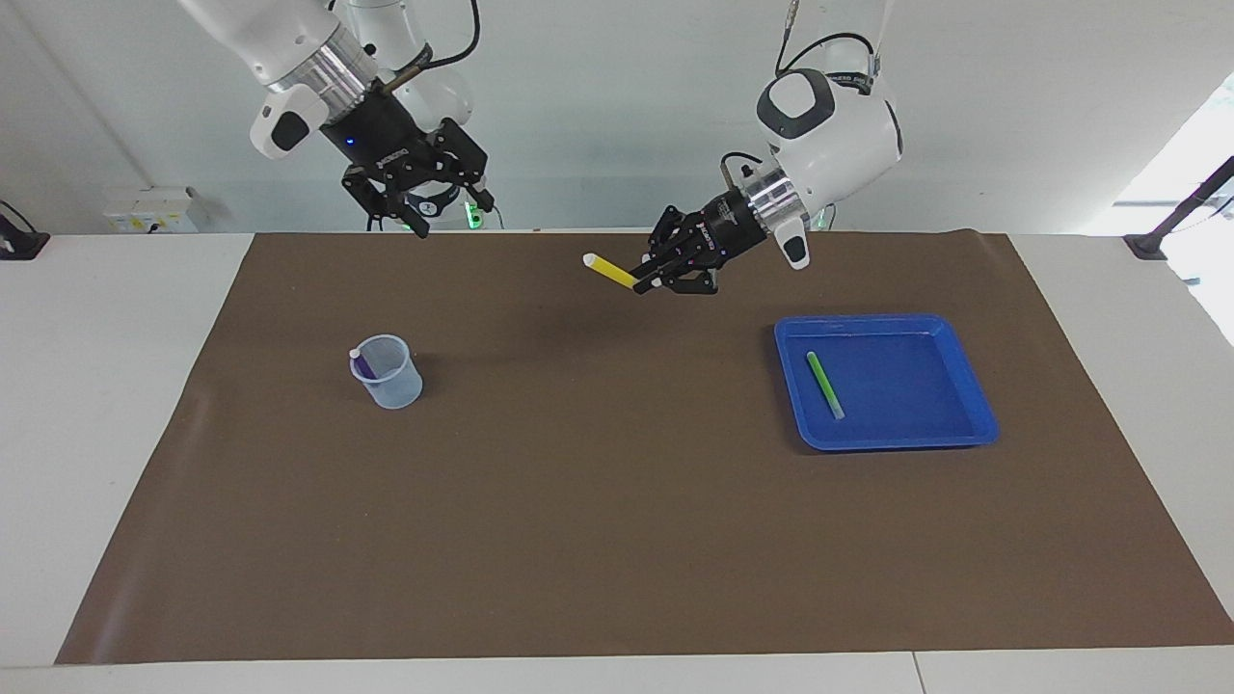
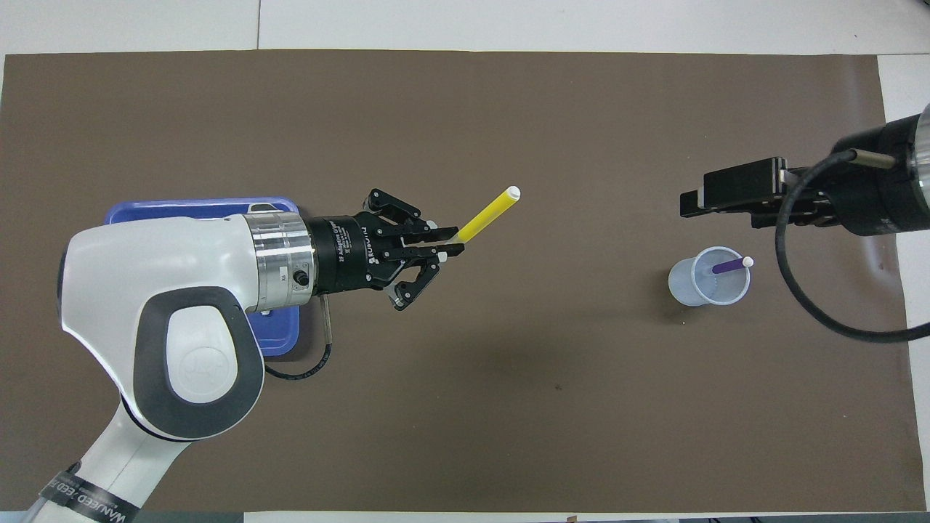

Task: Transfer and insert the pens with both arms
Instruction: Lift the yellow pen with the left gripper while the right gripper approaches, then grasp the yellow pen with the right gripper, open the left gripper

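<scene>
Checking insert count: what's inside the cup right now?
The cup holds one purple pen, leaning on the rim, white cap end poking out. Its lower tip shows only dimly through the translucent wall.

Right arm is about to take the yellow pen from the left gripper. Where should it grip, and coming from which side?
Probably the bare yellow barrel just short of the pale cap, approaching from the right arm's end. The left gripper is shut on the yellow pen at its other end, so the capped end points toward the open right gripper.

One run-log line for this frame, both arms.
left gripper: shut on yellow pen, airborne | right gripper: open, empty | purple pen: in cup | green pen: in tray
</scene>
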Controlling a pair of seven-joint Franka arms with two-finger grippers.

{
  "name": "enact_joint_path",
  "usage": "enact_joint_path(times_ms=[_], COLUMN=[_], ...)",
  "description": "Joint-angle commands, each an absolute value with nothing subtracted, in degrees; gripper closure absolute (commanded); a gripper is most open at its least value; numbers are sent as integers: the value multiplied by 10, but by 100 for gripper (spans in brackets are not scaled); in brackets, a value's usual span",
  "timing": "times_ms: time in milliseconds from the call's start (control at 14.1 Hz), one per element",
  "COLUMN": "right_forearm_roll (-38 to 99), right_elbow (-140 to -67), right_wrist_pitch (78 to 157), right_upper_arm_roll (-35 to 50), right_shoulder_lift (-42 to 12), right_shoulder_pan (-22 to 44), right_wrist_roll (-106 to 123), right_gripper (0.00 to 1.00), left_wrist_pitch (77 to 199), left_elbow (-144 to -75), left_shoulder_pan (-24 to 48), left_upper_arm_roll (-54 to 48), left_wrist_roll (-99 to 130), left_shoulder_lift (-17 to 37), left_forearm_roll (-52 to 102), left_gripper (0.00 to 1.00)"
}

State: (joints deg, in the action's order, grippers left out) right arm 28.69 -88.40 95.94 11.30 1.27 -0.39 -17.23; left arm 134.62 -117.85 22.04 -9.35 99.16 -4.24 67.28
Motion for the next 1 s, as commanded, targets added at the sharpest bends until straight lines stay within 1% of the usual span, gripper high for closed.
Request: enact_joint_path(times_ms=[0,213,285,356,925], right_forearm_roll=[300,294,290,288,263], right_elbow=[-872,-839,-839,-839,-846], right_wrist_pitch=[972,975,983,1001,993], right_upper_arm_roll=[141,159,172,177,214], right_shoulder_lift=[-15,-49,-55,-59,-62], right_shoulder_pan=[-10,-10,-10,-9,1], right_wrist_roll=[-211,-221,-228,-229,-229], right_gripper=[0,0,0,0,0], left_wrist_pitch=[1358,1358,1358,1358,1354], left_elbow=[-1199,-1199,-1199,-1199,-1201], left_shoulder_pan=[229,230,230,231,245], left_upper_arm_roll=[-88,-88,-88,-88,-88], left_wrist_roll=[996,992,992,991,951], left_shoulder_lift=[-62,-62,-62,-62,-66], left_forearm_roll=[689,689,689,689,689], left_gripper=[100,100,100,100,100])
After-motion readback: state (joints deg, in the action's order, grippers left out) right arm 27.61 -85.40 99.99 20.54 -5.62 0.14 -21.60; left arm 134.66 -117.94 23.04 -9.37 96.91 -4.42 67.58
